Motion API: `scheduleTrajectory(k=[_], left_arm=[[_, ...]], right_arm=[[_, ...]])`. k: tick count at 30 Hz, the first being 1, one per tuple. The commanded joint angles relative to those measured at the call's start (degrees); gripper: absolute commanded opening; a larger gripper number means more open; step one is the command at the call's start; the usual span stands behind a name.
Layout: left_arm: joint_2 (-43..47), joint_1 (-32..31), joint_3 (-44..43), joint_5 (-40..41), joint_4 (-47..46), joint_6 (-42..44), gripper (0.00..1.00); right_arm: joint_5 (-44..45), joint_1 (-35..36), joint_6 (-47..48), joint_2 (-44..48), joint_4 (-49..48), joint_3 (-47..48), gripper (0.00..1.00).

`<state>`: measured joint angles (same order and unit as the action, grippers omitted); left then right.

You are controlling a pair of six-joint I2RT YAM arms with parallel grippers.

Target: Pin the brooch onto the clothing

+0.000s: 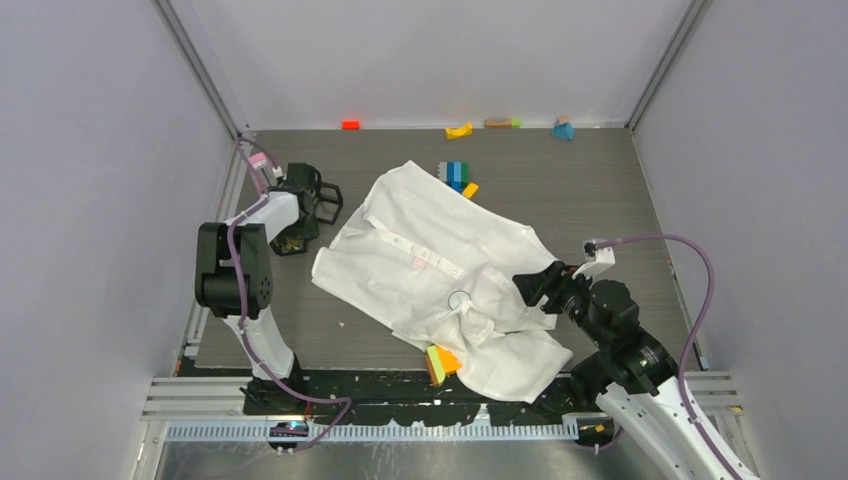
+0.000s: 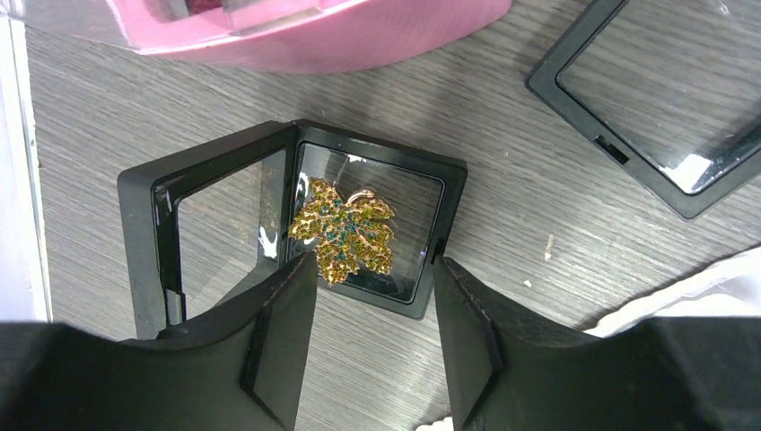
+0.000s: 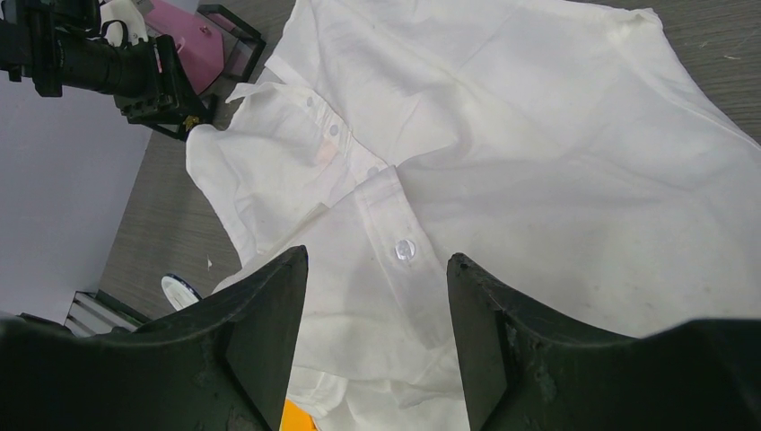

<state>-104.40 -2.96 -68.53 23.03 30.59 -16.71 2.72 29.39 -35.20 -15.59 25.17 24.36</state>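
Observation:
The brooch, a gold maple leaf set with small green-blue stones, lies inside an open black-framed box on the grey table. My left gripper hovers just above the box's near edge, open, with that edge between its fingers. In the top view the left gripper is at the table's far left, beside the shirt's sleeve. The clothing, a white button-up shirt, lies spread across the middle. Above its lower right part my right gripper stands open, holding nothing. A shirt button shows between the right gripper's fingers.
A second black frame box and a pink object lie near the brooch box. Coloured toy blocks sit behind the shirt and along the back wall; an orange-yellow block pokes from under its hem. A small white disc lies on the shirt.

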Motion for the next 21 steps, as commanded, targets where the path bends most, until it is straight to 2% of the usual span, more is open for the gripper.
scheduleTrajectory(k=[1, 13, 21], left_arm=[[1.7, 1.0, 0.5, 0.8, 0.2, -1.3, 0.53], [-0.1, 2.0, -0.1, -2.9, 1.1, -1.7, 0.54], [0.4, 1.9, 0.5, -6.9, -0.2, -1.1, 0.41]], right_arm=[[1.1, -0.1, 0.9, 1.2, -1.1, 0.4, 0.64], [2.1, -0.2, 1.1, 3.3, 1.6, 0.9, 0.64], [2.5, -0.2, 1.1, 3.9, 2.3, 1.1, 0.64]])
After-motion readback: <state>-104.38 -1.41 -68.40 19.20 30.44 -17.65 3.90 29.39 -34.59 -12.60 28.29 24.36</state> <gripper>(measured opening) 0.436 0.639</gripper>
